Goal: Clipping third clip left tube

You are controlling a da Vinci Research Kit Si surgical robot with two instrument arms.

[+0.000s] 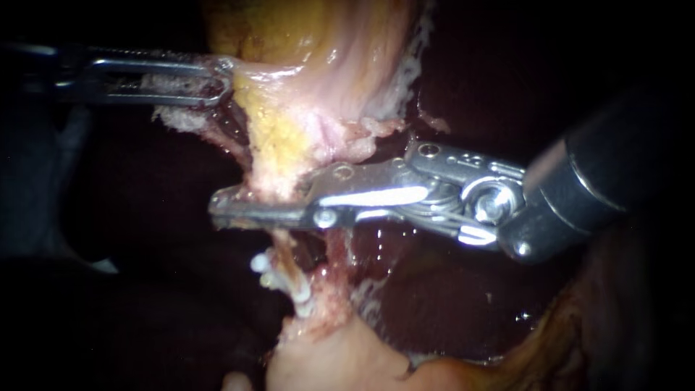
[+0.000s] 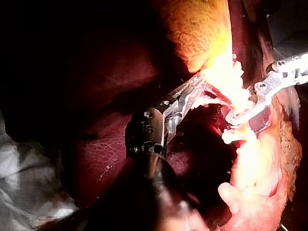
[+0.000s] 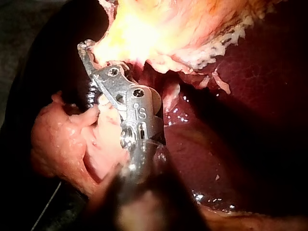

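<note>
The pale yellow-pink gallbladder (image 1: pixel 311 58) hangs down the middle, and the thin left tube (image 1: pixel 286 250) runs down from it. My right instrument (image 1: pixel 217 208) comes in from the right, its long jaws lying across this tube and shut on it. Just below them, two white clips (image 1: pixel 262 263) sit on the same tube. My left instrument (image 1: pixel 221 80) is at the upper left, shut on the gallbladder's edge and holding it taut. The left wrist view shows my left instrument (image 2: pixel 199 89) on that edge and the right instrument (image 2: pixel 236 118) across the tube above a clip (image 2: pixel 231 136).
Dark red liver (image 1: pixel 449 289) lies behind and to the right, wet and shiny. A pale lump of tissue (image 1: pixel 333 358) sits at the lower middle where the tubes end. In the right wrist view, a pink lump (image 3: pixel 62 139) lies beside my right instrument (image 3: pixel 86 53).
</note>
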